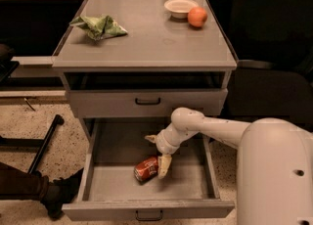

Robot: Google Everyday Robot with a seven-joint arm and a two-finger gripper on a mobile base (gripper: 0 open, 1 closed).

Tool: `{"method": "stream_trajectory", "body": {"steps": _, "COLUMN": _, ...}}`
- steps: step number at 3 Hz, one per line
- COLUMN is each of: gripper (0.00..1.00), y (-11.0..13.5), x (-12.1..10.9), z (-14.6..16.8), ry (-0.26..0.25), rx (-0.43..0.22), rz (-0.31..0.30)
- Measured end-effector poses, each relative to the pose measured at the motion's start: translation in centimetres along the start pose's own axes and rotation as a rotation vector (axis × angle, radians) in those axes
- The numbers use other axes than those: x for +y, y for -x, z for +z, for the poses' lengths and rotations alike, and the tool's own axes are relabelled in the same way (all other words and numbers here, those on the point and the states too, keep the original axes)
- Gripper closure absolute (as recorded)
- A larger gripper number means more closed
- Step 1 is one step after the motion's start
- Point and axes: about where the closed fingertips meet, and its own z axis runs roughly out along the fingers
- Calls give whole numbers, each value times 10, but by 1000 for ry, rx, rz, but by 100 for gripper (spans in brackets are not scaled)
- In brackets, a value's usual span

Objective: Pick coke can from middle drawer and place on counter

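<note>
The coke can lies on its side on the floor of the pulled-out middle drawer, near the middle front. My gripper reaches down into the drawer from the right and hangs just above and to the right of the can. Its fingers are spread apart: the lower finger rests against the can's right end and the other points left above the can. The can is not enclosed. The counter is the grey cabinet top above.
On the counter lie a crumpled green bag at the left, a white bowl and an orange fruit at the back right. The top drawer is closed. A dark chair base and a shoe are on the floor at the left.
</note>
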Motion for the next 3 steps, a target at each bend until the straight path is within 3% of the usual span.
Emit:
{"method": "stream_trajectory", "body": {"steps": 1, "gripper": 0, "y": -12, "x": 4, "z": 19, "ry": 20, "rx": -56, "rz": 37}}
{"method": "stream_trajectory", "body": {"steps": 3, "gripper": 0, "y": -5, "x": 32, "z": 32, "ry": 31, "rx": -96, "rz": 86}}
